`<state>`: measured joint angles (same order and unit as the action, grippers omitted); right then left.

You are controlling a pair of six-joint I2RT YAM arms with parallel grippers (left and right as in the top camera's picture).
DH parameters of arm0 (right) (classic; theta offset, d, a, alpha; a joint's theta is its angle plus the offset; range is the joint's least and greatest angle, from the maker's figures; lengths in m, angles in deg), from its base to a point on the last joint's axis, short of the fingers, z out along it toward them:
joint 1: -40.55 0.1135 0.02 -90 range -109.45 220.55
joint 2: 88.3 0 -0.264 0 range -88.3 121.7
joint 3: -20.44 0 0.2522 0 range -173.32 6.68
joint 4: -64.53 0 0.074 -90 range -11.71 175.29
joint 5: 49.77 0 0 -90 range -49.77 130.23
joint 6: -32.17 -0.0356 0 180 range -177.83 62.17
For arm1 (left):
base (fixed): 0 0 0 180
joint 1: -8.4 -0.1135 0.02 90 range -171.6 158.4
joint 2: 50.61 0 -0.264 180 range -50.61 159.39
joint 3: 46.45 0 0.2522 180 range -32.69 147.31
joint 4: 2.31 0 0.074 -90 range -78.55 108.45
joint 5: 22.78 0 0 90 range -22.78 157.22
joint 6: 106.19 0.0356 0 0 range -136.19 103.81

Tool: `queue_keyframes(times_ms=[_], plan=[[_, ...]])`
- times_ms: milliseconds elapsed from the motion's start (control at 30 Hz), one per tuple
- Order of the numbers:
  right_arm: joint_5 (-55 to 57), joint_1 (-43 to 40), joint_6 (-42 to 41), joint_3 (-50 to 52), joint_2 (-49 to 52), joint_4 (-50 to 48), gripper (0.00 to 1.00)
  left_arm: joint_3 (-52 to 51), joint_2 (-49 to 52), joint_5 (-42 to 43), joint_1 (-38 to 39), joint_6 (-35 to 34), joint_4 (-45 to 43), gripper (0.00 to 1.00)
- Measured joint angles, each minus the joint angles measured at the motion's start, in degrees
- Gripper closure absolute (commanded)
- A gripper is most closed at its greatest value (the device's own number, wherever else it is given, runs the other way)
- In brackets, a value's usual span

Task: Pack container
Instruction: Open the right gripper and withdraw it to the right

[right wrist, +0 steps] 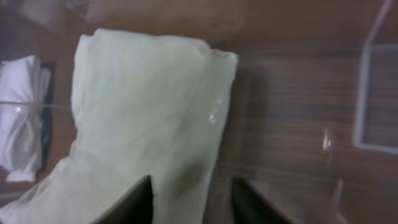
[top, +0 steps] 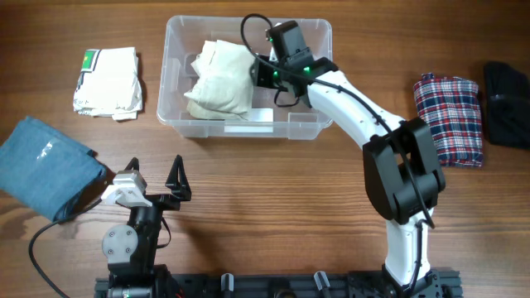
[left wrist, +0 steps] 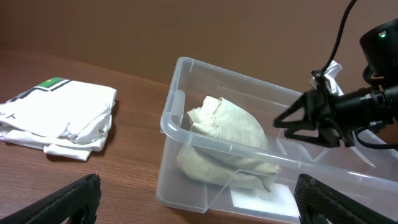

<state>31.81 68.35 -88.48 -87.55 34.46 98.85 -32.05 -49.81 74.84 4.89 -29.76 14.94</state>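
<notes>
1. Lying at 12 o'clock on the brown wooden table (top: 273, 190), the clear rectangular plastic container (top: 308, 128) runs its long axis from 9 to 3 o'clock. Its 3 o'clock half looks bare.
2. Cream folded garment (top: 219, 83): inside the container, filling the 9 o'clock half, with its long axis roughly 12 to 6 o'clock.
3. Right gripper (right wrist: 193, 198): poised over the container, with the cream garment directly beneath. Its fingers are parted and nothing is clamped between them. This arm is the nearer one, so any move inside the container probably falls to it.
4. Left gripper (top: 156, 175): at 7 o'clock from the container and well apart from it, fingers spread wide and empty. A blue folded cloth (top: 45, 165) lies near, at its 9 o'clock.
</notes>
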Motion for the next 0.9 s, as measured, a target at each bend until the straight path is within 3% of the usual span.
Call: queue_keyframes(times_ms=[300, 667, 833, 900], plan=[[0.7, 0.6, 0.3, 0.0, 0.7, -1.1, 0.83, 0.0, 0.0, 0.0, 0.0, 0.0, 0.0, 0.0], [-1.5, 3.2, 4.5, 0.0, 3.8, -4.5, 0.78, 0.0, 0.0, 0.0, 0.0, 0.0, 0.0, 0.0], [-2.8, 2.3, 6.6, -0.5, 3.7, -3.8, 0.67, 0.0, 0.0, 0.0, 0.0, 0.0, 0.0, 0.0], [-3.3, 1.0, 7.8, -1.2, 2.8, -1.0, 0.58, 0.0, 0.0, 0.0, 0.0, 0.0, 0.0, 0.0]])
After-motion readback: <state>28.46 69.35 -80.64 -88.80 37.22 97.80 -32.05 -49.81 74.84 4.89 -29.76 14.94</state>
